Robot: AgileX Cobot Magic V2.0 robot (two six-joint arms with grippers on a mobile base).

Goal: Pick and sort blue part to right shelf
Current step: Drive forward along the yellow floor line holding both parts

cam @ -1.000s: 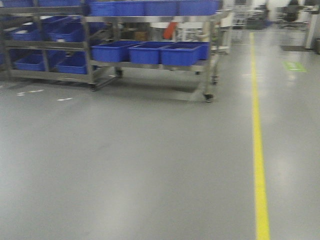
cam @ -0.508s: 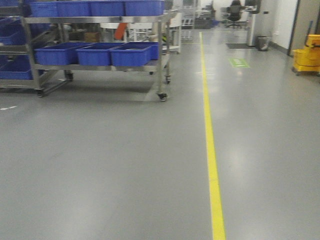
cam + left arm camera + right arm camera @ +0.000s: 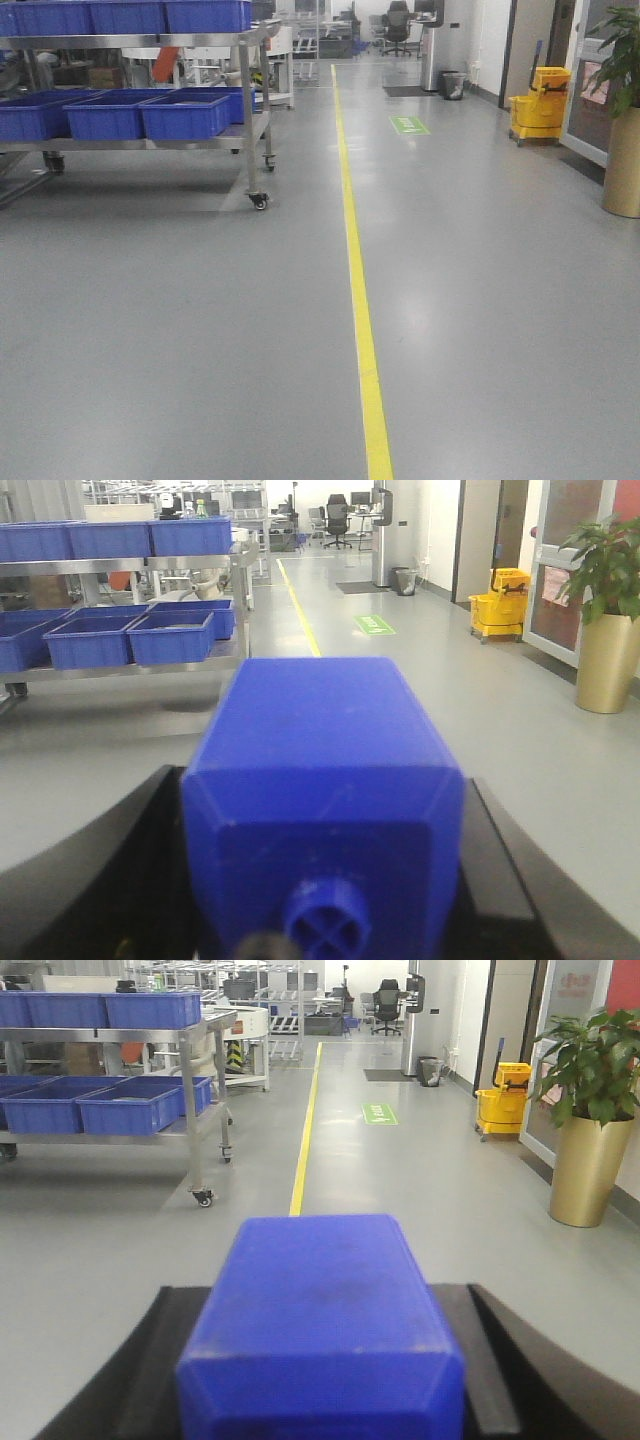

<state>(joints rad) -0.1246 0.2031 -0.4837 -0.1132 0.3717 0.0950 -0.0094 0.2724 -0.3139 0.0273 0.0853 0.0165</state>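
My left gripper (image 3: 322,790) is shut on a blue part (image 3: 325,750). Its squarish body lies between the black fingers (image 3: 120,860), with sloped shoulders and a round knob facing the camera. My right gripper (image 3: 320,1295) is shut on a second blue block (image 3: 320,1300), whose near end is cut off by the frame edge. The shelf (image 3: 248,110), a wheeled steel rack with blue bins (image 3: 185,115) in tiers, stands far off at the left, also in the left wrist view (image 3: 238,610) and the right wrist view (image 3: 187,1080). Neither gripper shows in the front view.
A yellow floor line (image 3: 355,300) runs down the aisle just right of the rack. A yellow mop bucket (image 3: 538,100) and a gold planter (image 3: 622,160) stand along the right wall. A waste bin (image 3: 453,84) and a green floor mark (image 3: 408,125) lie further back.
The front view has swung to the right: the rack and the yellow line slid left in the frame, and the mop bucket and planter came into view.
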